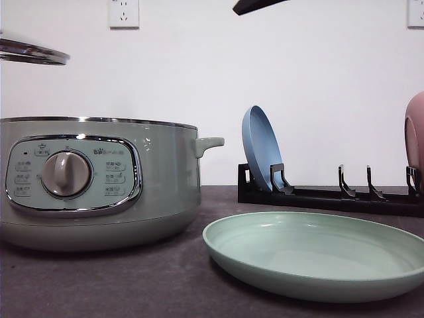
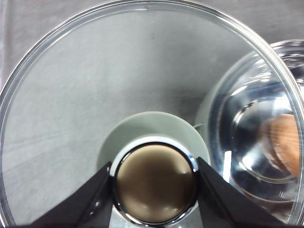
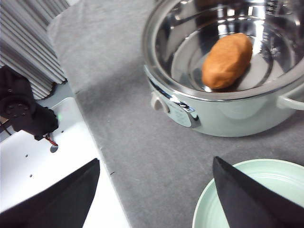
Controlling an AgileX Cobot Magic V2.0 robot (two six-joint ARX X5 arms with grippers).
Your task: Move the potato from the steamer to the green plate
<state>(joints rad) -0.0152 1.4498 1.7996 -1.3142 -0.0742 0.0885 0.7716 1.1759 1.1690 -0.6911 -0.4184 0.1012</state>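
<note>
The steamer [image 1: 99, 192] stands open at the left of the table, and the orange-brown potato [image 3: 228, 59] lies on its shiny metal bottom. My left gripper [image 2: 155, 173] is shut on the knob of the glass lid [image 2: 95, 95], holding the lid [image 1: 33, 53] up above the pot's left side. Through the glass the potato [image 2: 287, 145] shows blurred. The green plate [image 1: 318, 255] sits empty to the right of the steamer. My right gripper [image 3: 156, 199] hangs open high over the table, between the steamer [image 3: 228, 118] and the green plate [image 3: 275, 173], holding nothing.
A black dish rack [image 1: 331, 195] stands behind the green plate, with a blue plate [image 1: 262, 149] upright in it and a pink plate [image 1: 416, 139] at its right end. A dark arm part [image 1: 255, 5] shows at the top. The white robot base [image 3: 47, 156] borders the grey table.
</note>
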